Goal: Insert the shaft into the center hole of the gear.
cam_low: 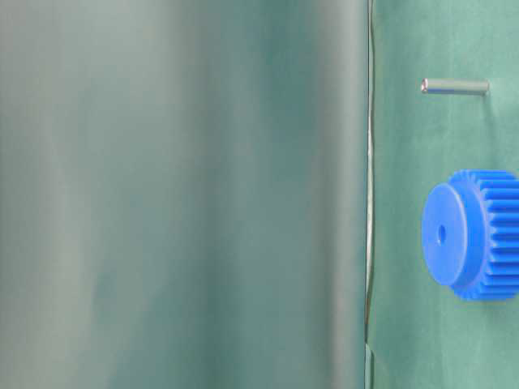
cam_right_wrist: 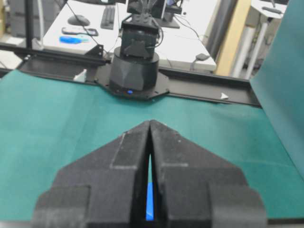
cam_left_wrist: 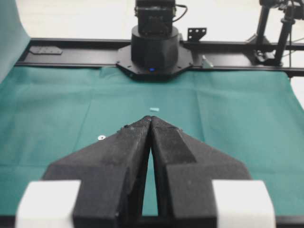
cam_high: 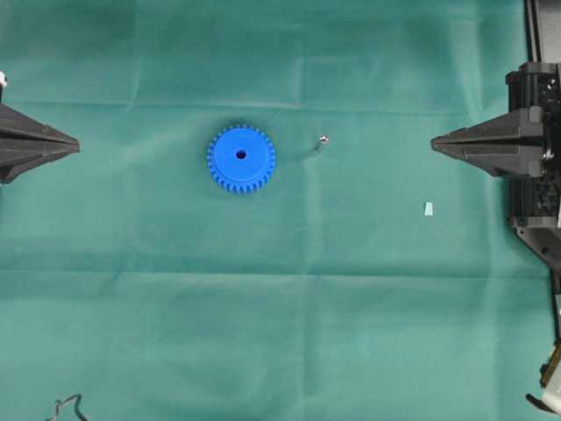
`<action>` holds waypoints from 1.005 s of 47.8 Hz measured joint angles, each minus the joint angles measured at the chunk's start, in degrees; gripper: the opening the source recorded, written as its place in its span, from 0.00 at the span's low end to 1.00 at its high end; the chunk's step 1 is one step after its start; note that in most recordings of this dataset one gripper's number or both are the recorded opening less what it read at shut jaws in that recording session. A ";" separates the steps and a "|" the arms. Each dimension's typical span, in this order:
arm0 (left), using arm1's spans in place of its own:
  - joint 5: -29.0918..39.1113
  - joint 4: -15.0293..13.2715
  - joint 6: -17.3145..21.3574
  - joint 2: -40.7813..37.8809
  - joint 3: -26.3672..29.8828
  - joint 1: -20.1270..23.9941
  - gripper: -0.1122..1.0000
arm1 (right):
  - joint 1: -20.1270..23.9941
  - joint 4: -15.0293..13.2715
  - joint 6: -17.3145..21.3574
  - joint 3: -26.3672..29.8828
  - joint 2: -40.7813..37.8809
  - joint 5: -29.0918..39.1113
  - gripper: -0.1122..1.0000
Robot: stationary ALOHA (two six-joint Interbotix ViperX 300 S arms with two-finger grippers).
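Note:
The blue gear [cam_high: 241,159] lies flat on the green cloth left of centre, its center hole [cam_high: 241,154] facing up. To its right, the small silvery shaft [cam_high: 322,141] appears to stand on end, apart from the gear. The table-level view shows the gear [cam_low: 474,235], the hole [cam_low: 441,234] and the shaft [cam_low: 454,86]. My left gripper [cam_high: 77,146] is shut and empty at the left edge. My right gripper [cam_high: 433,143] is shut and empty at the right. In the right wrist view a sliver of the gear [cam_right_wrist: 149,202] shows through the slit below the touching fingertips. The left wrist view hides the gear.
A small pale scrap [cam_high: 429,209] lies on the cloth near the right arm and also shows as a scrap [cam_left_wrist: 154,109] in the left wrist view. The arm bases [cam_left_wrist: 154,47] [cam_right_wrist: 133,71] stand on black rails at the cloth's ends. A cable [cam_high: 66,405] pokes in at the bottom left.

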State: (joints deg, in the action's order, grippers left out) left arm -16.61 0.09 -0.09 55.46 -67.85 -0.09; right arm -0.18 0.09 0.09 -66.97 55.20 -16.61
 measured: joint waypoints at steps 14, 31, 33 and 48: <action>2.37 0.70 -0.18 0.09 1.32 0.00 0.10 | 0.00 0.00 -0.44 1.58 0.09 4.57 0.12; 2.55 0.70 -0.18 0.00 1.32 0.00 0.10 | -4.83 0.00 -0.26 6.59 -7.03 8.44 0.12; 2.55 0.70 -0.18 0.09 1.32 0.00 0.10 | -5.54 0.00 -0.18 7.03 -8.53 8.44 0.12; 2.81 0.70 -0.09 0.09 1.32 -0.09 0.10 | -8.35 0.18 0.88 9.40 -21.36 8.61 0.36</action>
State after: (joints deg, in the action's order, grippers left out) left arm -13.80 0.79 -0.18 55.55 -66.53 -0.18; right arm -8.53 0.26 0.97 -57.57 33.84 -8.00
